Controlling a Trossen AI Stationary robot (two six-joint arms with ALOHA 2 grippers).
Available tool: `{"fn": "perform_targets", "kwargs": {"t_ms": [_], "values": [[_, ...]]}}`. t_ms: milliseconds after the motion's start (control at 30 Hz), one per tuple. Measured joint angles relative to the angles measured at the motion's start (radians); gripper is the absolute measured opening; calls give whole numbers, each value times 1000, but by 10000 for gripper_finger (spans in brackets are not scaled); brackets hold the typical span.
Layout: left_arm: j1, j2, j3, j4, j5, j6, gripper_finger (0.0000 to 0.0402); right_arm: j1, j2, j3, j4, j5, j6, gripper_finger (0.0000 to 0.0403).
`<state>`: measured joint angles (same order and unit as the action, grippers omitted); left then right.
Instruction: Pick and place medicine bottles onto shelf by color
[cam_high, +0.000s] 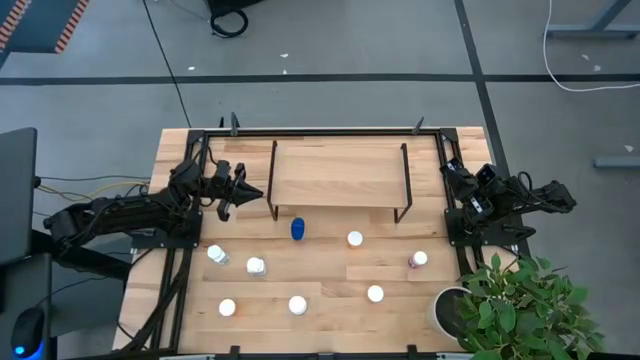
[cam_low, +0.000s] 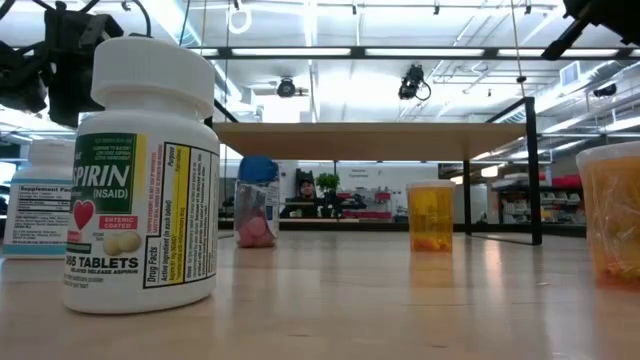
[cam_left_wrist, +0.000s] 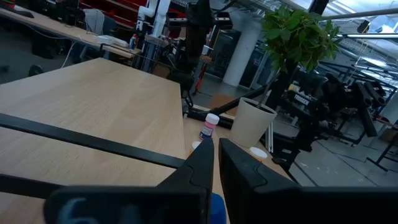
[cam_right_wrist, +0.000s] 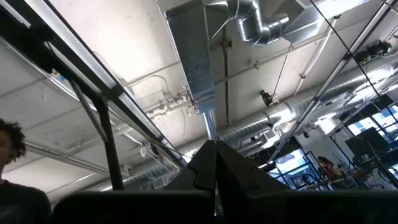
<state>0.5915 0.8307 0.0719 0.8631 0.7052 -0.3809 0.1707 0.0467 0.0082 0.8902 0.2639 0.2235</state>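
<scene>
The blue bottle (cam_high: 298, 229) looks light, rigid and probably slick: grip its round body below the cap. Left gripper (cam_high: 252, 192) hovers nearby, closed and empty; right gripper (cam_right_wrist: 214, 163) closed, parked

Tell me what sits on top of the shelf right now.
Nothing: the shelf board is bare in the high view. All eight medicine bottles stand on the table in front; the table under the board is hidden.
</scene>
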Motion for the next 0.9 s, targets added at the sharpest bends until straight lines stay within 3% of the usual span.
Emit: {"fn": "perform_targets", "kwargs": {"t_ms": [233,433,567,667,767,900], "values": [[0,0,2,4,0,-9,37,0,0,0,0,0,0,12],[0,0,112,6,-6,-499,29,0,0,0,0,0,0,12],[0,0,221,10,-54,-641,22,0,0,0,0,0,0,12],[-3,0,309,7,-159,-726,21,0,0,0,0,0,-3,12],[-23,0,394,-5,-334,-759,23,0,0,0,0,1,-10,12],[-52,0,526,-8,-493,-740,28,0,0,0,0,2,35,12]]}}
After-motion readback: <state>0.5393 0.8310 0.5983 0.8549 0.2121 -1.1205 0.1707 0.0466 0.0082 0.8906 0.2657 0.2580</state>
